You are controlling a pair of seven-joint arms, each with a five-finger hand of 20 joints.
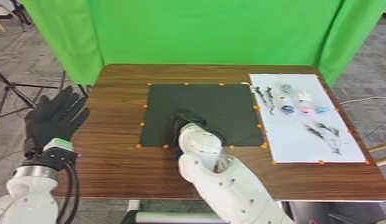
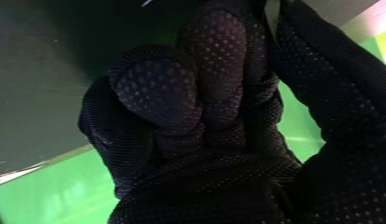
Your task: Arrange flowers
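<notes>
On white sheet (image 1: 292, 150), sprigs (image 1: 332, 132), stems (image 1: 336, 148) nearward (slightly aslant)

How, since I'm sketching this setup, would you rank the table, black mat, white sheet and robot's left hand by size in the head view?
Largest: table
Next: black mat and white sheet, too alike to rank
Smallest: left hand
</notes>
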